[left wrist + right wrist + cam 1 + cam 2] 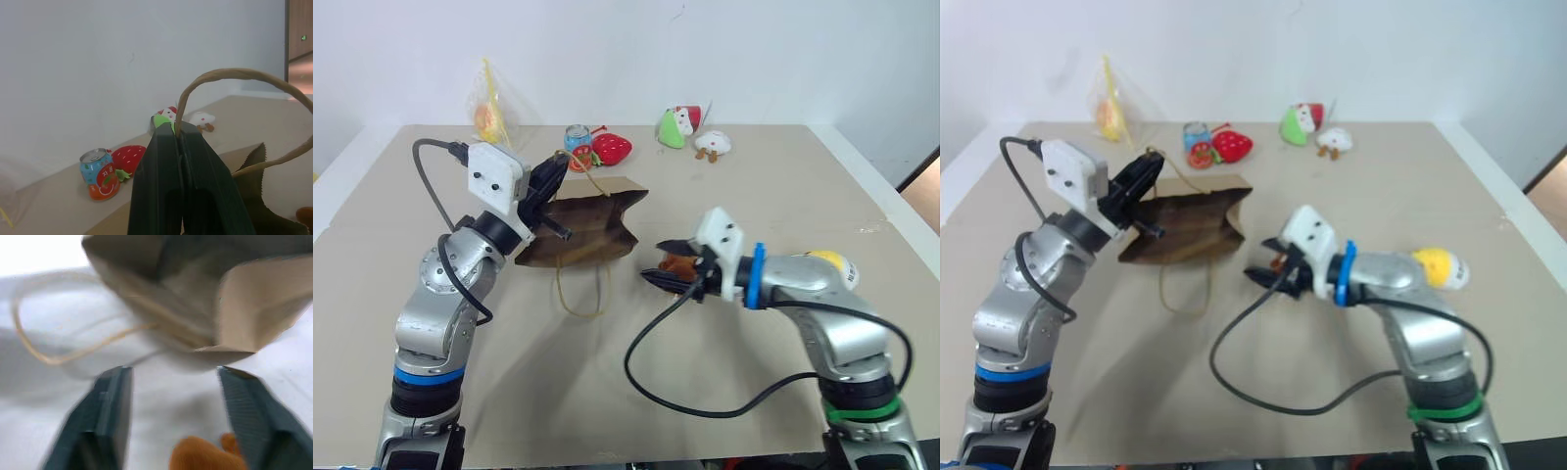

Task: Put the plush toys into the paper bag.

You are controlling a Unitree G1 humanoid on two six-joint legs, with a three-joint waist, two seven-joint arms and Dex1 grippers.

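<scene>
left gripper (177, 134) clenched on one cord handle (230, 75) of the paper bag (582, 230). right gripper (171, 382) spread wide, brown plush (678, 264) between its fingers, not gripped. yellow plush (1440, 266) sits behind the right arm.

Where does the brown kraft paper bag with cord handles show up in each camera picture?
Left eye view: brown kraft paper bag lies just left of centre.
Right eye view: same, left of centre.
Left wrist view: its zigzag edge beside the fingers.
Right wrist view: just beyond the fingers.
Shared landmark: its loose tan cord handle.

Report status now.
Left gripper shut on brown paper bag's cord handle. Right gripper open over fuzzy brown plush. Yellow egg plush behind right arm.
</scene>
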